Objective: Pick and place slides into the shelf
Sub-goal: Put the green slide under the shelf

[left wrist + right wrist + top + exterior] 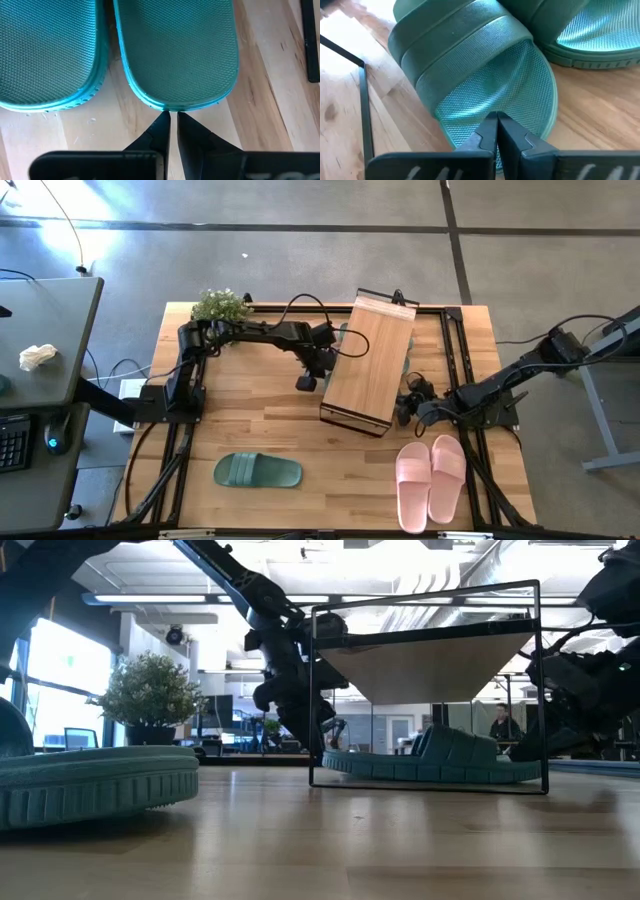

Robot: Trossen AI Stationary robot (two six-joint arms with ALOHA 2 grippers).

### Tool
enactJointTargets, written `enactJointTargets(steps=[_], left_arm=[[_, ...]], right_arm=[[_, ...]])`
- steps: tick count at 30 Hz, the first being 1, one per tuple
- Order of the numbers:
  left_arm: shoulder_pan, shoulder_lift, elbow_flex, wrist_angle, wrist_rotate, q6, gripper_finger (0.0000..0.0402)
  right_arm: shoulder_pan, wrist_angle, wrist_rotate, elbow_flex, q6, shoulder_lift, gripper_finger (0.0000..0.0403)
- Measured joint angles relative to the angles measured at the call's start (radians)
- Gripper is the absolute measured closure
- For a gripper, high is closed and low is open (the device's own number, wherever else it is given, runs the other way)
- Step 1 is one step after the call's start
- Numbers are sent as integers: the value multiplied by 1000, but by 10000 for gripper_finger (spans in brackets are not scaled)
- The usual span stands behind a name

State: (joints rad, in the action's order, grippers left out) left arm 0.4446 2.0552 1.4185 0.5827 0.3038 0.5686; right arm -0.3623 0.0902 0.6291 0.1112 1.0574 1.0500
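The shelf [368,365] stands mid-table, and two green slides [430,760] lie on the table under its top. My left gripper [305,382] is at the shelf's left side. It is shut, its tips [172,116] at the heel end of one of the two slides [180,55]; the other [47,55] lies beside it. My right gripper [405,408] is at the shelf's right side. It is shut, its tips [496,119] at the open toe of a green slide [470,65]. A third green slide [257,471] and a pink pair [431,478] lie sole-down near the front edge. My left gripper has its shut fingertips against the heel rim [167,106] of the green slide, slanting down from the table's left side and along the slide's length. The slide lies flat on the table. My right gripper's shut fingertips lie on the footbed at the toe end [512,107], just under the ridged strap, slanting down from the table's right. That slide rests on the table.
The shelf's dark frame bars [364,100] run close beside the right gripper. A potted plant [220,305] stands at the table's far left corner. Cables trail along the far edge. Bare wood lies between the lone green slide and the pink pair.
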Motion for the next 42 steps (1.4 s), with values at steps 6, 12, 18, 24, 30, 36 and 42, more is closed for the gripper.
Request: enactJointTargets(steps=[6, 12, 18, 24, 30, 36, 42], left_arm=[[0, 0, 0, 13, -10, 2, 378], [1, 0, 0, 71, -113, 3, 378], [1, -3, 0, 89, -173, 14, 378], [1, -39, 0, 124, -279, 60, 378], [1, -104, 1, 145, -340, 81, 378], [1, -172, 1, 189, -400, 79, 378], [0, -269, 1, 272, -396, 10, 378]], right_arm=[[2, -2, 3, 0, -30, -23, 403], [2, -16, -2, 0, -71, -68, 403], [2, -71, -5, 0, -98, -109, 403], [2, -134, -6, 24, -177, -146, 403], [2, -468, 0, 185, -228, -146, 403], [2, -743, 7, 331, -169, -147, 403], [2, -855, -65, 427, -115, -146, 403]])
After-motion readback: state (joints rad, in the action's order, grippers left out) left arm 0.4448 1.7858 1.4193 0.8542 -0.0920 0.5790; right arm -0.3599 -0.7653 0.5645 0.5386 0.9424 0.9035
